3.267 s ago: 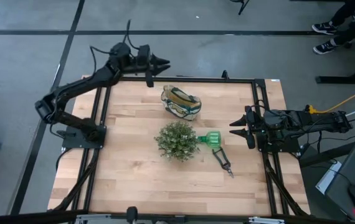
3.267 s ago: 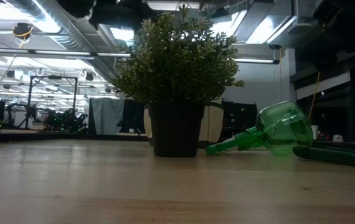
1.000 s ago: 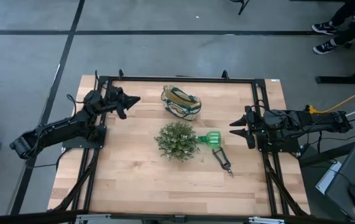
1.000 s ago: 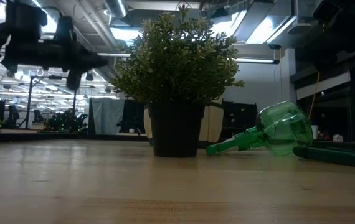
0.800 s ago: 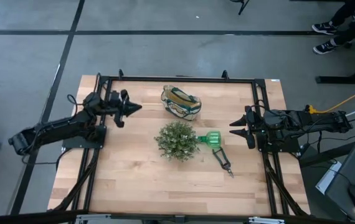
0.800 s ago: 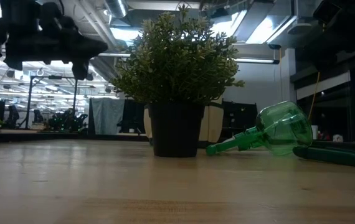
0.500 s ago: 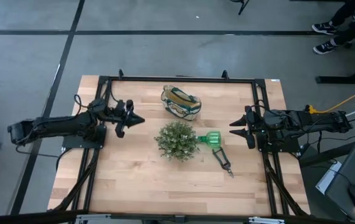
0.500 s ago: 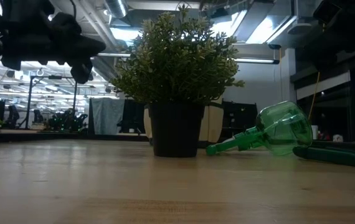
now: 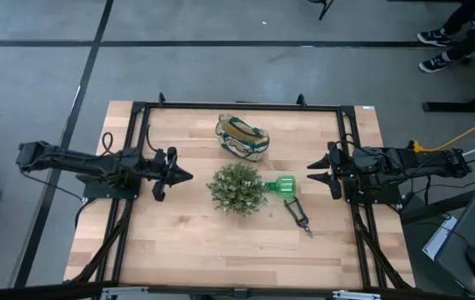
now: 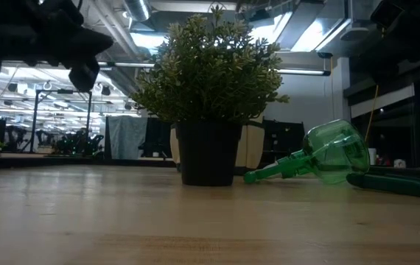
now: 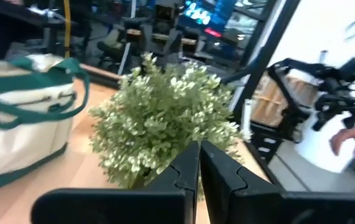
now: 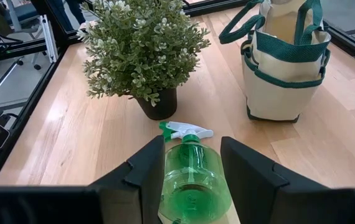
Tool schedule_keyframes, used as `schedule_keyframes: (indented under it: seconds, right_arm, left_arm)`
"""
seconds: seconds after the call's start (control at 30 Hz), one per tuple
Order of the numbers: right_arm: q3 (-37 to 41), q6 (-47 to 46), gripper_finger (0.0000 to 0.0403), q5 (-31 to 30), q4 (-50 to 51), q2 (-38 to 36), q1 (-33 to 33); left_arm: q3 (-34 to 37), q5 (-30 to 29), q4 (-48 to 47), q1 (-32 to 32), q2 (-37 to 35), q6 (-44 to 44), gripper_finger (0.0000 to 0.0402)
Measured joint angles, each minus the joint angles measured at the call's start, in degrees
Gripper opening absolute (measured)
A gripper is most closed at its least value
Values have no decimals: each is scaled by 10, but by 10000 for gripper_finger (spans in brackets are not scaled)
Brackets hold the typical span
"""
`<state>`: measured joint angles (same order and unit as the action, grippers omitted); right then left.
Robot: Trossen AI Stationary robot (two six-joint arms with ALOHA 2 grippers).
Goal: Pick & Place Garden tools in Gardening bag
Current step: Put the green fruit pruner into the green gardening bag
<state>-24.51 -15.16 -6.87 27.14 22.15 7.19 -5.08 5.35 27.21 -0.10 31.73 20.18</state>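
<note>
The cream gardening bag (image 9: 242, 137) with green trim stands upright at the table's far middle; it also shows in the right wrist view (image 12: 283, 62). A bright green spray bottle (image 9: 285, 187) lies on its side right of the bushy potted plant (image 9: 237, 188). Dark slim pruning shears (image 9: 302, 217) lie flat just nearer than the bottle. My left gripper (image 9: 185, 175) hovers shut left of the plant, pointing at it. My right gripper (image 9: 312, 172) is open and empty at the table's right, pointing at the bottle (image 12: 193, 180). No trowel or wooden-handled piece shows on the table.
The plant (image 10: 210, 73) stands between my left gripper and the bottle (image 10: 331, 154). Bare wood lies along the table's near half (image 9: 221, 250). The black frame rails (image 9: 354, 225) run along the table's sides. A person's feet (image 9: 437, 42) show on the floor far right.
My left gripper has swung from beside the bag at the far left toward the table's near edge and a little left, ending left of the plant. My right arm and all the things on the table have kept still.
</note>
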Motion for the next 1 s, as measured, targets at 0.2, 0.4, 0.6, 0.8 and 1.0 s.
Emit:
schedule_keyframes:
  seconds: [0.2, 0.4, 0.6, 0.8, 1.0]
  right_arm:
    - [0, 0, 160, 0, 0, 0, 0]
    - [0, 0, 160, 0, 0, 0, 0]
    - [0, 30, 160, 0, 21, 0, 0]
    - [0, 53, 160, 0, 53, 0, 0]
    - [0, 120, 160, 0, 61, 0, 0]
  left_arm:
    - [0, -57, -56, -59, -33, 0, 12]
    - [0, -37, -111, -66, -77, 4, 8]
    - [0, -13, -168, -66, -108, 7, 12]
    - [0, 3, -177, -66, -114, 12, 10]
    - [0, 2, -191, -66, -114, -33, 9]
